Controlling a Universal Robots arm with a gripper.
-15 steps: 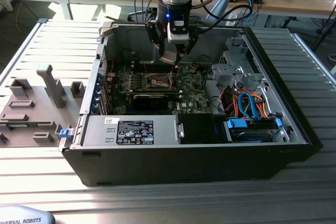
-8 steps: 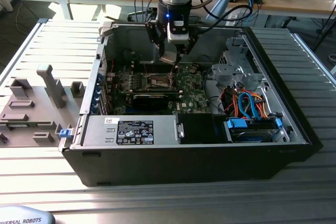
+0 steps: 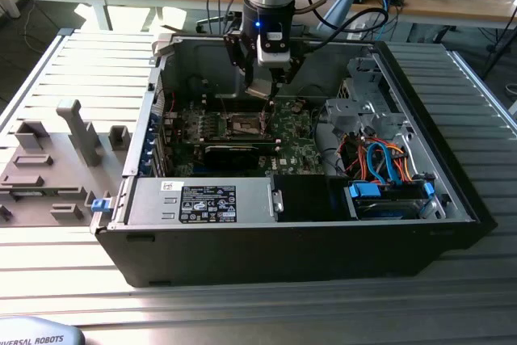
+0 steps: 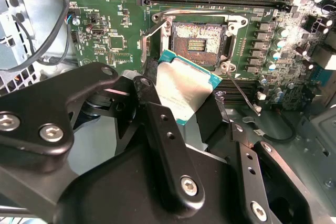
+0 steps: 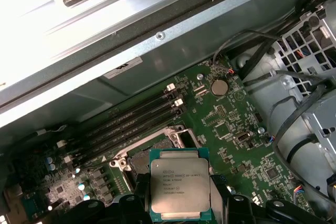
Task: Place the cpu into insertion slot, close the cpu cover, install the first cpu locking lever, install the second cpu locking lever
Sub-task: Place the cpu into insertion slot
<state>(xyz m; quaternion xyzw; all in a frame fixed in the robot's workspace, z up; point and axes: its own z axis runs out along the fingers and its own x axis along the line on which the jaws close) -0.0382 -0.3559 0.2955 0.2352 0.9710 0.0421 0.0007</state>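
While jaws pinch one cpu [image 4: 184, 90] (silver top showing), one insertion slot [image 4: 198, 45] lies bare just beside.

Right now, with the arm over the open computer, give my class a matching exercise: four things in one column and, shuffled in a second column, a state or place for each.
Things
1. cpu
2. insertion slot
3. hand
4. round battery

States or places
A. empty, nothing seated in it
B. shut on its load
C. held above the green board
D. seated on the green board

Pairs: 1-C, 2-A, 3-B, 4-D
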